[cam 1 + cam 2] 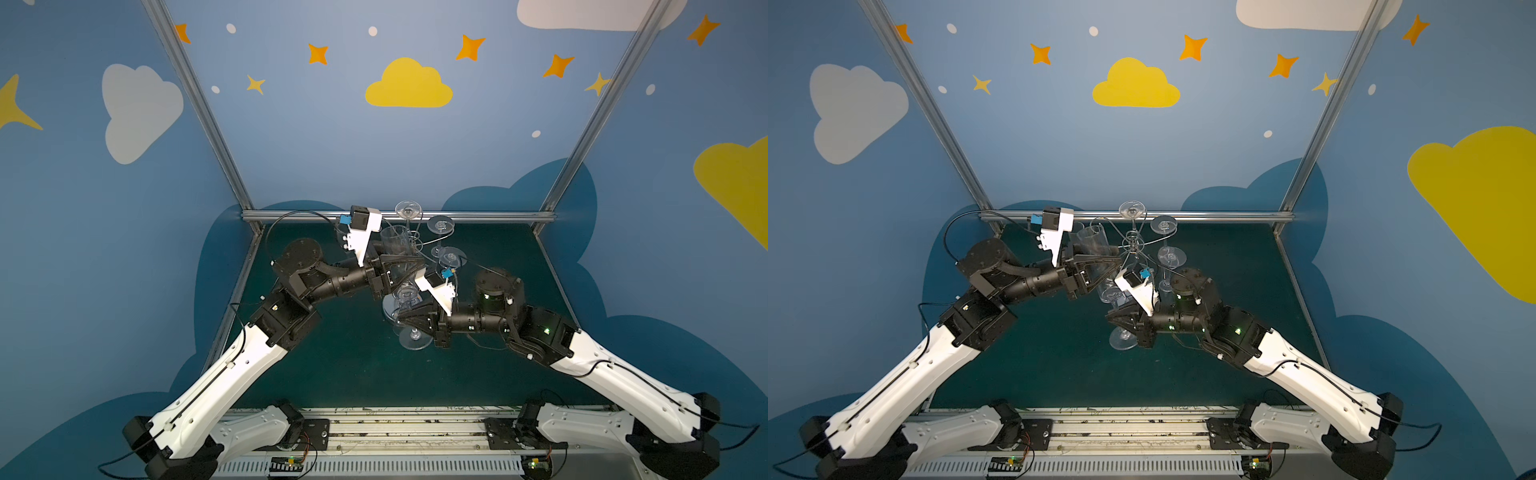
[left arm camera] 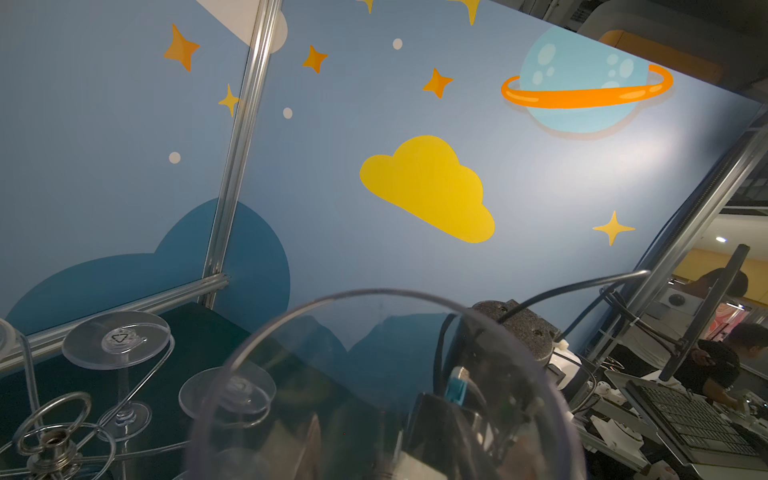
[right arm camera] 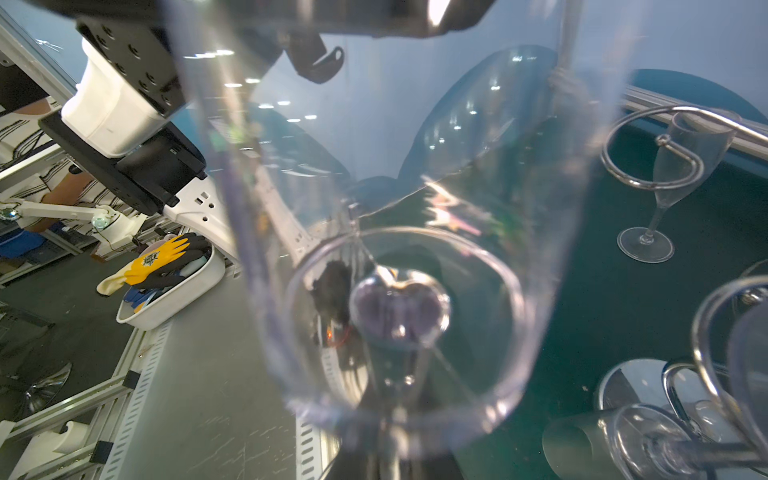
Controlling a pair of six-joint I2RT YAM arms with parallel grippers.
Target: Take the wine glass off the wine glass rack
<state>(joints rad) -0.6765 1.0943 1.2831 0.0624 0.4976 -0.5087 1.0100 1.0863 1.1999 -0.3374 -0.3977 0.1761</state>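
Two robot arms meet at a wine glass rack [image 1: 1133, 242], a chrome wire stand with curled arms, set toward the back of a dark green tabletop [image 1: 332, 365]. We see several clear hanging glasses [image 1: 440, 224] upside down on the rack's far and right-hand curls, feet uppermost. One more flute [image 3: 681, 166] stands upright on the tabletop beside the rack.

The right end effector [image 1: 401, 320] sits just in front of the rack, near its round mirror base. Its jaws are fully closed on the stem of a held wine glass [image 1: 415, 341]. This glass lies tilted, foot pointing away from the rack and bowl toward it. We judge it to be free of the curls, though overlapping clear shapes make that hard to confirm.

The left end effector [image 1: 1115, 262] reaches in from the rack's left side, level with the top hub. A second wine glass [image 1: 394, 243] lies right against it, and its bowl fills the left wrist view. We cannot tell how wide these jaws stand, whether they grip the bowl, or whether this glass hangs on a curl.

We read this as the grasping step for the left arm. The next move calls for a gentle, secure hold. The foot must then slide out through the open end of its curl, clear of the neighbouring glasses and the right arm's glass close by.
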